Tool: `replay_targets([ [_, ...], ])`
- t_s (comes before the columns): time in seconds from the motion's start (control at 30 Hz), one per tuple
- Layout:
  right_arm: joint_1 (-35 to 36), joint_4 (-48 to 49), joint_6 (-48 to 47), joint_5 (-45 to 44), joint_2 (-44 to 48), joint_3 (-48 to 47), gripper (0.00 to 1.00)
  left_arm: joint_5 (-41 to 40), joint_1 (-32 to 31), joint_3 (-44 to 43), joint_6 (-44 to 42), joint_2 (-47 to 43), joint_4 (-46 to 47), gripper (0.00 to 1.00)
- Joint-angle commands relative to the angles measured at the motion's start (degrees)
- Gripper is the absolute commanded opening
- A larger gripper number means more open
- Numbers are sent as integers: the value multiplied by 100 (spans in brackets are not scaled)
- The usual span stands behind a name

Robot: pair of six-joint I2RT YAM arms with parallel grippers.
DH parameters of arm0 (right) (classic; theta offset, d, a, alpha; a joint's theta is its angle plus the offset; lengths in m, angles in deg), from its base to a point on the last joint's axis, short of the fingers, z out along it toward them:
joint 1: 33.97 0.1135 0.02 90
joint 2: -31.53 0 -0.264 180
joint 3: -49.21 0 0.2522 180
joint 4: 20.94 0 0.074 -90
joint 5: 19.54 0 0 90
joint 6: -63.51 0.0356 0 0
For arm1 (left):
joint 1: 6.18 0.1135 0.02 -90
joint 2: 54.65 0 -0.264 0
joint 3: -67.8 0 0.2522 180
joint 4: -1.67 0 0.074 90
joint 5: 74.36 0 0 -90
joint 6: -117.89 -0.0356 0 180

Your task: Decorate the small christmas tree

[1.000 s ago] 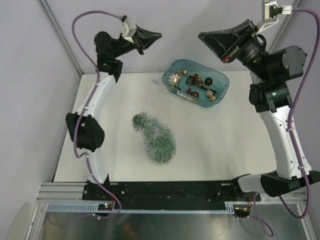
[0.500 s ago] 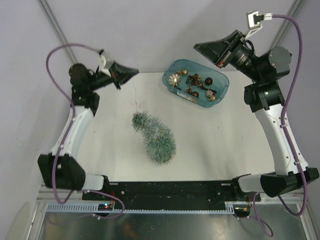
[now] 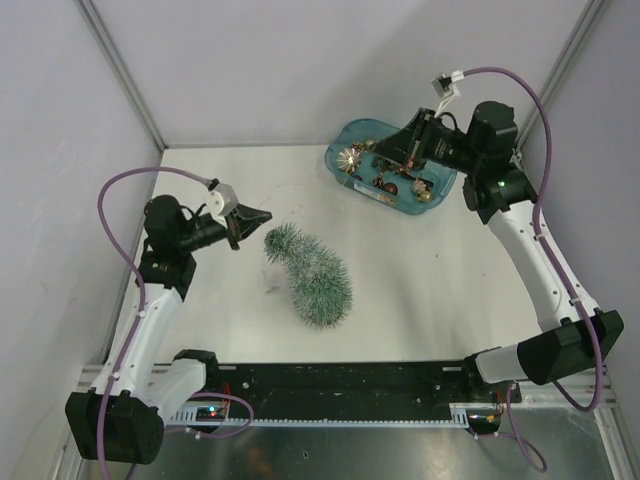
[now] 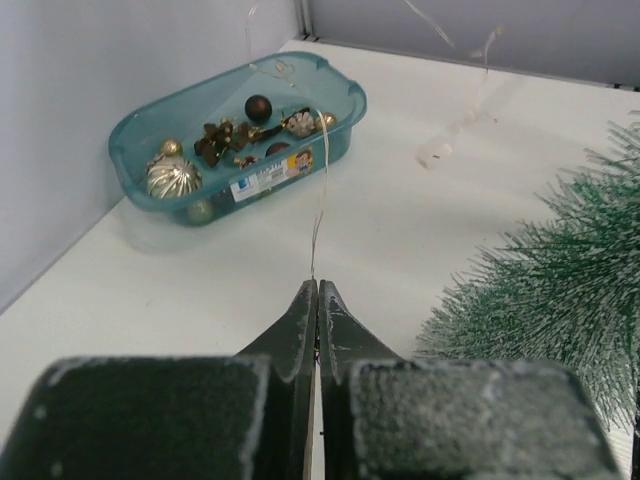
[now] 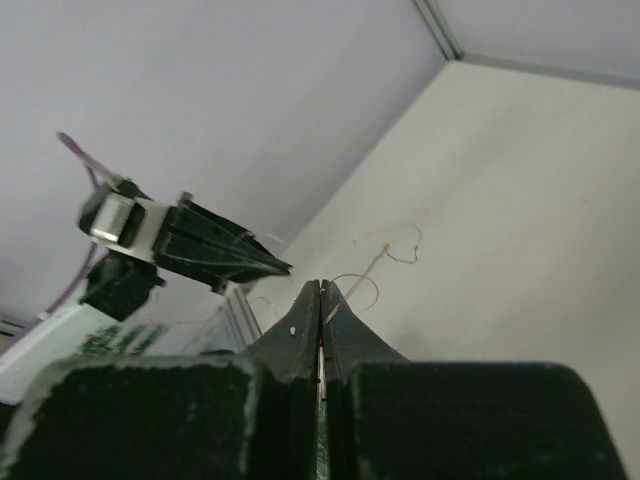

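Starting at the left side of the white tabletop (image 3: pixel 450 290), the left gripper (image 3: pixel 264 214) is raised and points to the right. Its tips are just beside the narrow top of the small christmas tree (image 3: pixel 312 275). In the left wrist view the two black fingers of this gripper (image 4: pixel 317 286) are pressed together. A thin bare wire (image 4: pixel 318 200) rises from their seam into the air, so it looks pinched there.

The tree, a bristly cone of frosted bluish-green (image 4: pixel 560 280), stands upright near the middle of the tabletop. Its top points up and its wide end down.

Further right, at the far edge, stands a teal oval plastic tray (image 3: pixel 400 205) with small ornaments (image 3: pixel 390 170) inside, among them a ribbed silver ball (image 4: pixel 167 178) and a dark ball (image 4: pixel 258 107).

The right gripper (image 3: pixel 378 152) hangs over this tray and points left. Its fingers (image 5: pixel 320 286) are also closed tight. The wire (image 5: pixel 375 265) curls close to their tips, but I cannot tell if it is caught between them.
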Motion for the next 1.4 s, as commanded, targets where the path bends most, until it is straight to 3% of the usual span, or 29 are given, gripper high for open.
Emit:
replay_targets([
  [0.0,232,-1023,-1412,-567,170,66,0,-366,84,49,-494,-255,-344,0],
  [0.27,509,-1467,-2154,-1334,221,220,0,-631,90,298,-521,-337,-700,12],
  [0.47,550,-1480,-2267,-1551,32,266,0,-1832,71,253,-353,341,-723,35],
  [0.63,550,-1452,-2317,-1834,-26,284,0,-1996,33,249,-25,590,-727,52],
  [0.8,457,-1471,-2389,-1929,-24,273,0,-1723,-230,571,63,465,-713,55],
  [1.07,227,-1624,-2548,-2113,-58,297,0,-2056,-831,1079,-457,692,-700,61],
  [1.37,-58,-1571,-2447,-3145,-309,302,0,-2085,-911,820,-442,660,-979,62],
])
